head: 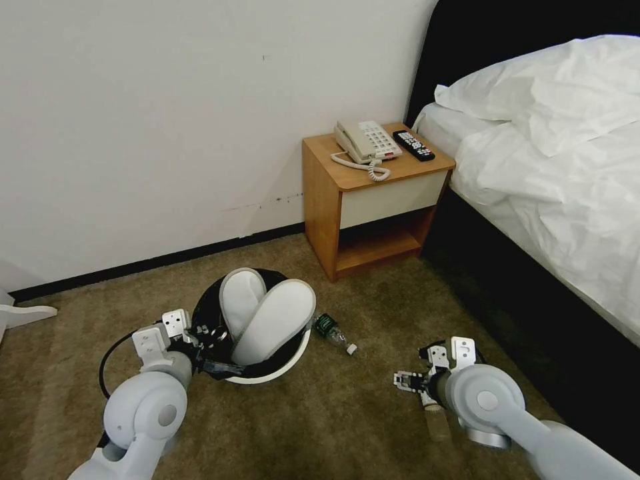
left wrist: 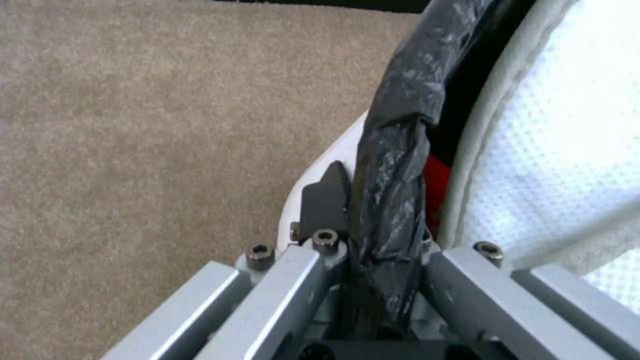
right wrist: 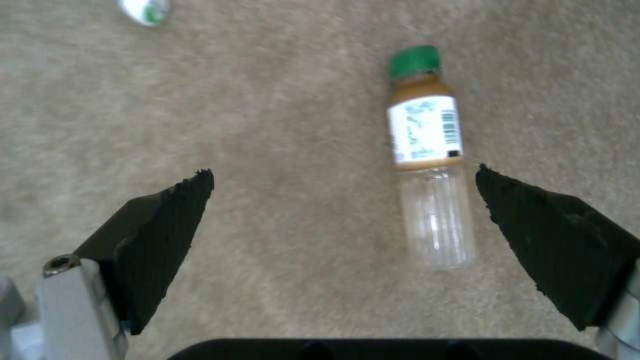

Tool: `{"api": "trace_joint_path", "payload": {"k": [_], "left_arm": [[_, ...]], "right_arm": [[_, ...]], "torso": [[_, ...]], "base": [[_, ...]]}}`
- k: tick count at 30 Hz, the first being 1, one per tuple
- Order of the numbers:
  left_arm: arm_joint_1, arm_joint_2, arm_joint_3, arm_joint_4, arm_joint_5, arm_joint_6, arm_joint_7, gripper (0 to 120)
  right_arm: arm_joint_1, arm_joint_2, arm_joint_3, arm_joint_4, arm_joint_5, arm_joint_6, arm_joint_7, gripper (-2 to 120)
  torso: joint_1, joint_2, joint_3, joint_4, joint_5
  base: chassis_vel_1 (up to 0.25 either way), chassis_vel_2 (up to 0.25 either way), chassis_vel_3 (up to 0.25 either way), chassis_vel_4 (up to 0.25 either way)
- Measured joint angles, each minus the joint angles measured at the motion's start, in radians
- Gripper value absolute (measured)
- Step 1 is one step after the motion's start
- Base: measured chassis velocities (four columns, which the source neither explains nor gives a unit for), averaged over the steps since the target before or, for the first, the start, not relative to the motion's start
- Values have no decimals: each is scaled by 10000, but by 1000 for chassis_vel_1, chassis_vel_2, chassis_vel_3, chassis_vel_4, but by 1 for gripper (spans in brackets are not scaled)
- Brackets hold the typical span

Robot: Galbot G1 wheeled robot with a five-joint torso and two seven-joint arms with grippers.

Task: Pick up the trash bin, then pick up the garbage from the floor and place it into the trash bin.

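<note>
Hovering low over the floor [head: 333,413], our right gripper [right wrist: 343,200] is spread wide above a green-capped bottle [right wrist: 430,165] lying on its side. Our left gripper [left wrist: 373,220] is clamped on the bagged rim of the trash bin [head: 267,373], two slippers [head: 273,320] inside. Beyond it lies a second bottle [head: 333,331].

White bin [head: 267,373], black liner, tilted on carpet [head: 320,427], two slippers [head: 270,320] inside; bottle [right wrist: 427,155] lying flat.

bare carpet [right wrist: 280,125] around bottle [right wrist: 430,165]; nightstand [head: 373,200] beyond
</note>
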Motion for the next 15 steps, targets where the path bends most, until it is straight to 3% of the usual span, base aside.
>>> {"api": "trace_joint_path", "payload": {"k": [15], "left_arm": [[238,226,-112,-282,-167,-16,12,2]], "right_arm": [[-41,875,44,-1960,-1209,21,-826,100]], "torso": [[0,0,-1,0,0]], "base": [[0,0,0,0]]}}
